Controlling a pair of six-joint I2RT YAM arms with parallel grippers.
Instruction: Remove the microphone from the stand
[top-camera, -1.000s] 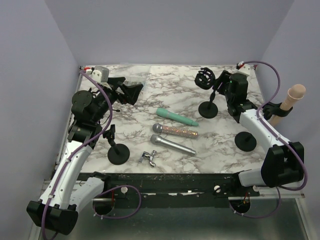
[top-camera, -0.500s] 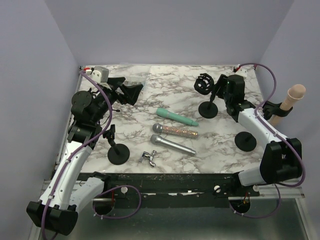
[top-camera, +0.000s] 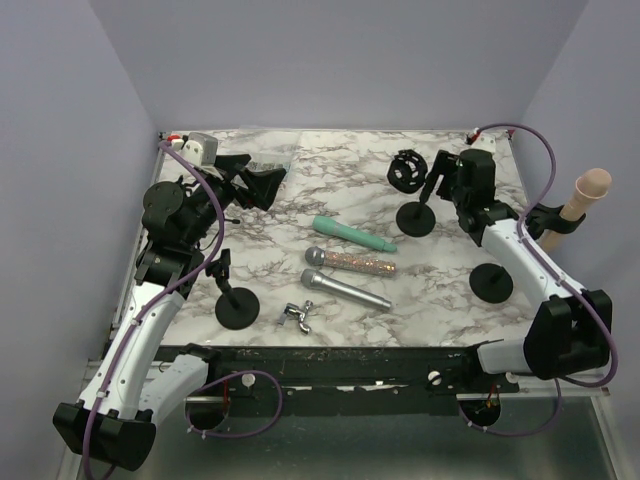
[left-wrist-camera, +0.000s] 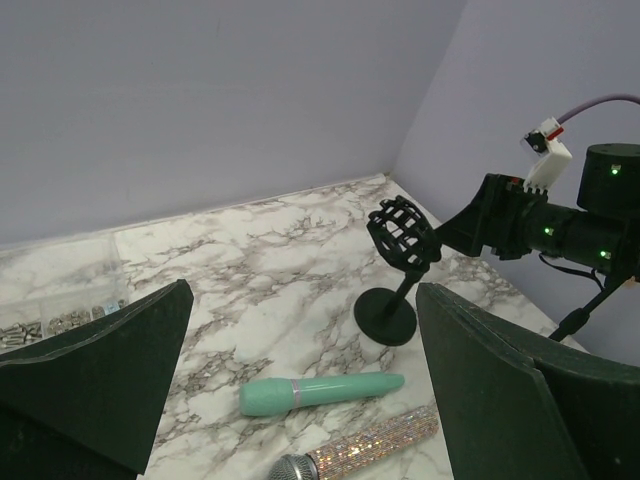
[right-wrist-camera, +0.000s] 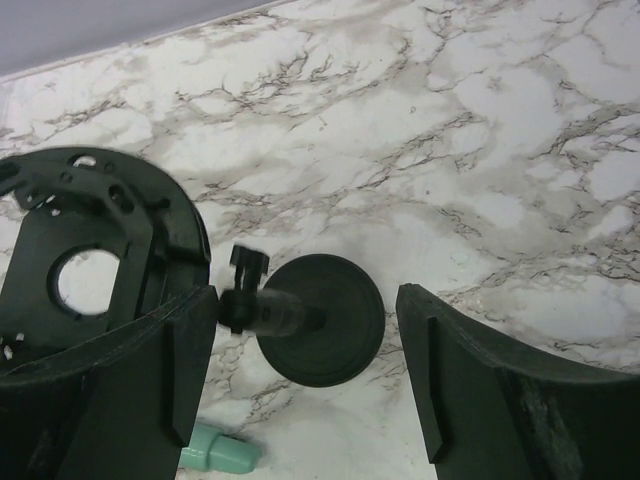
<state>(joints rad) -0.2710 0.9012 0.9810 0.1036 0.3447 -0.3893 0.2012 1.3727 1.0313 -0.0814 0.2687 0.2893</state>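
Observation:
A black stand (top-camera: 417, 218) with a round cage mount (top-camera: 406, 169) stands at the back right; the mount's hole looks empty in the right wrist view (right-wrist-camera: 85, 275). Three microphones lie flat mid-table: teal (top-camera: 352, 234), glittery (top-camera: 350, 262) and silver (top-camera: 345, 290). My right gripper (top-camera: 432, 185) is open just right of the mount, its jaws either side of the stand's stem (right-wrist-camera: 262, 308) and base (right-wrist-camera: 325, 320). My left gripper (top-camera: 256, 178) is open and empty at the back left, looking at the teal microphone (left-wrist-camera: 320, 393) and the stand (left-wrist-camera: 390, 312).
Two more black stands are on the table, one at the front left (top-camera: 237, 307) and one at the right (top-camera: 492, 284). A small metal wing part (top-camera: 298, 315) lies near the front edge. A clear parts box (top-camera: 268, 158) sits at the back left.
My right gripper has shifted slightly by the stand, and the cage mount has dropped a little lower and to the left. The left arm and the microphones have not moved.

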